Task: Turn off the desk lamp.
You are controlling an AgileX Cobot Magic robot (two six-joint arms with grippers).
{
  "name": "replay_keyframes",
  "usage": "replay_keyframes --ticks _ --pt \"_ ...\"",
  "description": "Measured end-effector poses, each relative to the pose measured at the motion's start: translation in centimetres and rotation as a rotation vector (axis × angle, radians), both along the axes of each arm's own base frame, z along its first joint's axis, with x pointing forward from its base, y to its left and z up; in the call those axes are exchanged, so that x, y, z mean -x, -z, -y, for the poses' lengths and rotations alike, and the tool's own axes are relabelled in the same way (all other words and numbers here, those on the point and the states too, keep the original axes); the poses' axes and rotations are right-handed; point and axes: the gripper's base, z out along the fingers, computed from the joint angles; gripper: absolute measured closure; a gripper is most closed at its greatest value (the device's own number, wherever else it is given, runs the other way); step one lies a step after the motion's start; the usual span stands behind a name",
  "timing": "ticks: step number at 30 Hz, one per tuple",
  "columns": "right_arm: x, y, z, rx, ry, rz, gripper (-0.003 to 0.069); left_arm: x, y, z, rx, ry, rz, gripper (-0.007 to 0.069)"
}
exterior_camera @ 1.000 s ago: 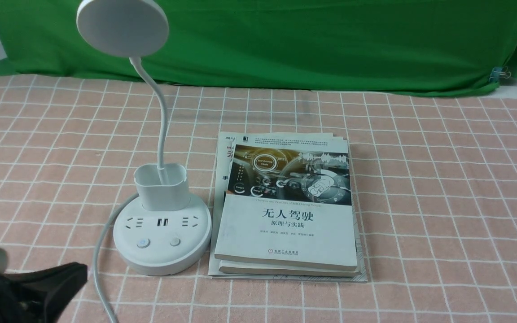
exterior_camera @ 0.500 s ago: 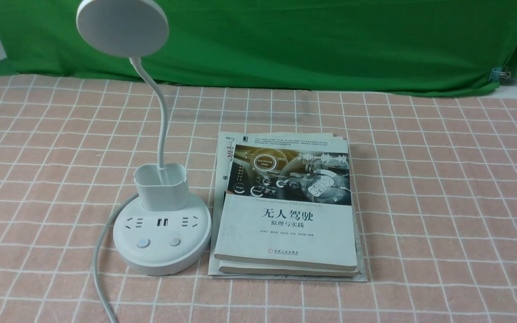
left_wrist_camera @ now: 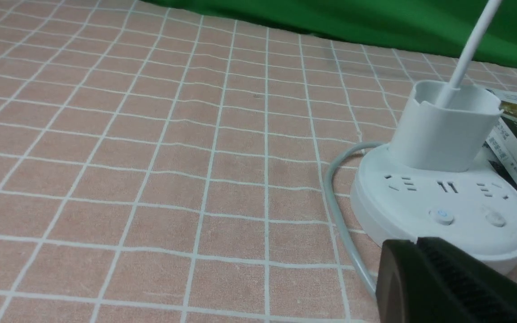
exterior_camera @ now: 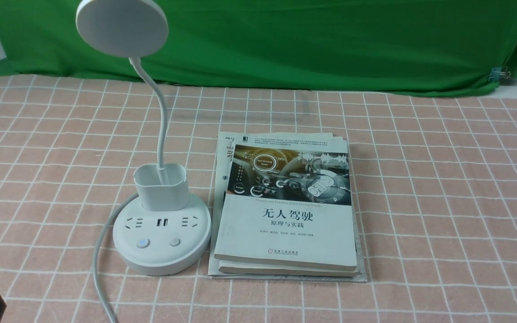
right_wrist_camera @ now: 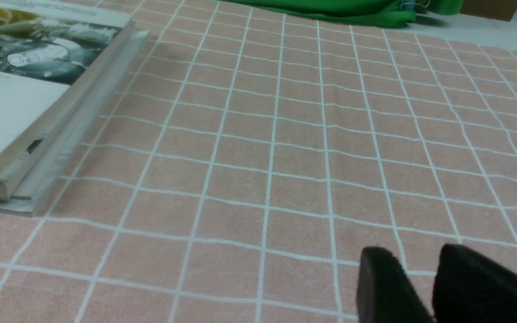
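Left gripper (left_wrist_camera: 416, 242) closed, nothing in it, off the lamp; right gripper (right_wrist_camera: 420, 253) empty, fingers a bit apart. Lamp (exterior_camera: 162, 251) stands upright left of the books (exterior_camera: 285, 233), its disc head (exterior_camera: 123, 28) unlit, so I'd judge the press done. Next: park the left arm, no second press.

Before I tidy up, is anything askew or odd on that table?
Only slightly: the top book sits a bit crooked on the papers beneath. The desk lamp stands upright, with no damage visible.
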Motion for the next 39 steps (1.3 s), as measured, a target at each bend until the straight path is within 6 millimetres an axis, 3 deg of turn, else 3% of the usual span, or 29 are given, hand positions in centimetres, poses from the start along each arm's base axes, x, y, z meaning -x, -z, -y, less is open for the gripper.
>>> replay_keyframes --ticks 39 --pt "0.00 0.00 0.00 -0.001 0.000 0.000 0.0419 0.04 0.18 0.06 0.003 0.007 -0.020 0.0622"
